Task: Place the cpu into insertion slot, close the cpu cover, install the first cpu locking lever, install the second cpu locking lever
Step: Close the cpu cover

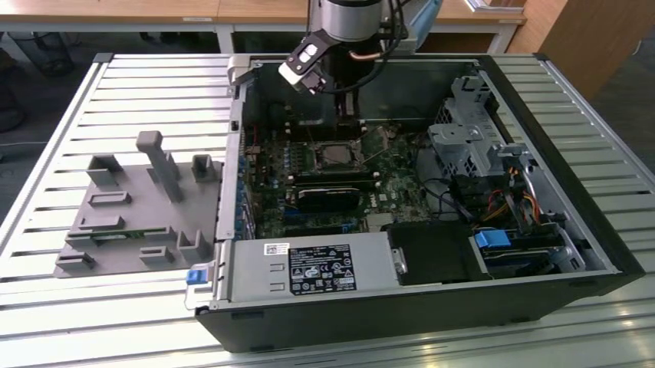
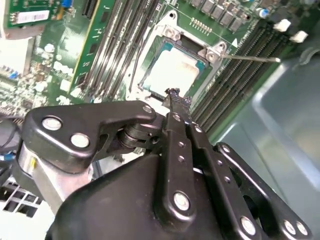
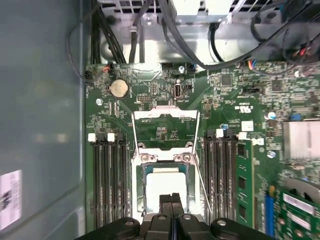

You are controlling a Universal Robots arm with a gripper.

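Here I am, down inside the open black computer case [image 1: 430, 326], which sits on a ribbed, slatted metal table [image 1: 113, 84]. My fingers [image 3: 166, 204] are pressed together: two flat black bars with only a hairline seam between them, and nothing pinched there. In the second wrist view their scuffed tip hangs just over the near edge of the cpu [image 2: 172, 72], at the end of my glossy black linkage with its round silver rivets.

The cpu lies flat in the insertion slot [image 3: 142, 172]. Its square top is a dull, pale silver, framed by the slot's dark wall and bright metal rim. The cpu cover [image 3: 165, 114] is flipped open on its hinge, a thin silvery frame with green board showing through its square window. One locking lever [image 3: 202, 175], a fine steel wire, slants along beside the slot, standing clear of it. The second locking lever [image 3: 133, 134] runs along the other side of the cover.

Long black memory slots [image 3: 107, 190] with white end clips flank the slot on both sides, and a green memory stick [image 3: 243, 185] stands in an outer row. A round, shiny coin battery [image 3: 119, 88] sits beyond the cover.

In the exterior view, a matte grey plastic fixture [image 1: 133, 207] with upright posts and shallow pockets lies on the table, to the exterior view's left of the case. A boxy metal power supply [image 1: 307, 268] with a printed label sits along the case's near side.
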